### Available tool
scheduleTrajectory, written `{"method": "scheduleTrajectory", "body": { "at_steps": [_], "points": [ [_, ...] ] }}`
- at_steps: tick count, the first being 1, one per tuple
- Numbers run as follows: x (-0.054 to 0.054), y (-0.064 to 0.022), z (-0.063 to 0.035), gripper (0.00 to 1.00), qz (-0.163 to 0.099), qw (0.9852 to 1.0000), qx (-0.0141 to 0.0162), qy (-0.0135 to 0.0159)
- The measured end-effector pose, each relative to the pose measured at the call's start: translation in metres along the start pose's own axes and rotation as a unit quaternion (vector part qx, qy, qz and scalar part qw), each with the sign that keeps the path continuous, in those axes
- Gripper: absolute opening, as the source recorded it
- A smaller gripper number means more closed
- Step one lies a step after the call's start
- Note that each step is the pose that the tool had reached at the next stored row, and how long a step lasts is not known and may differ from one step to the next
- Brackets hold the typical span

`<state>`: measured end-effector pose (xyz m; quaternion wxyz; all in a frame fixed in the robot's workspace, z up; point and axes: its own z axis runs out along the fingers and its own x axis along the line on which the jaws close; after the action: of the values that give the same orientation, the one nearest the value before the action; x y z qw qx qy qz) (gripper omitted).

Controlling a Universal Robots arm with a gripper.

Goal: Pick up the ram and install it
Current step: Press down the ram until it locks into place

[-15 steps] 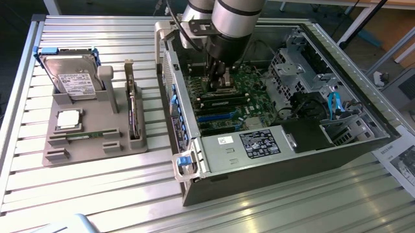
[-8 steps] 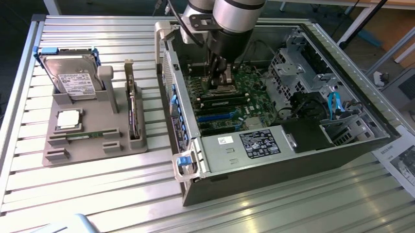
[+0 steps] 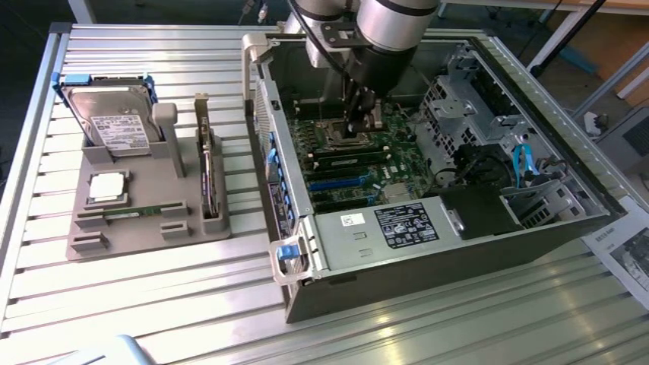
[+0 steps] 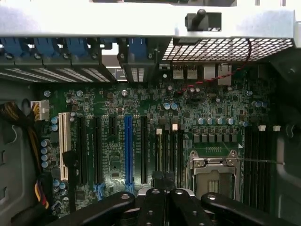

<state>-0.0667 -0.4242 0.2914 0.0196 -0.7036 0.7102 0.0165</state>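
Hand (image 3: 357, 131) clenched inside the open PC case (image 3: 527, 228), low over the motherboard (image 4: 117, 136) near the CPU socket (image 4: 214, 172). Ram (image 3: 142, 211) lies in the grey holder (image 3: 132, 228) on the desk (image 3: 406, 327), at 9 o'clock of the case.

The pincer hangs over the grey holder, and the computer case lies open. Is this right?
Not quite: in the exterior view the pincer hangs inside the computer case, above the motherboard, not over the grey holder. The case does lie open.
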Motion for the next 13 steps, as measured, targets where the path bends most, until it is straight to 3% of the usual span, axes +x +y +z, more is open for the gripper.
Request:
{"method": "scheduleTrajectory", "body": {
  "at_steps": [3,13],
  "points": [
    [0.000,-0.0124,0.0001,0.10,0.000,1.0000,-0.0003,0.0000],
    [0.000,-0.0410,0.0002,0.10,0.000,1.0000,-0.0012,0.0000]
  ]
}}
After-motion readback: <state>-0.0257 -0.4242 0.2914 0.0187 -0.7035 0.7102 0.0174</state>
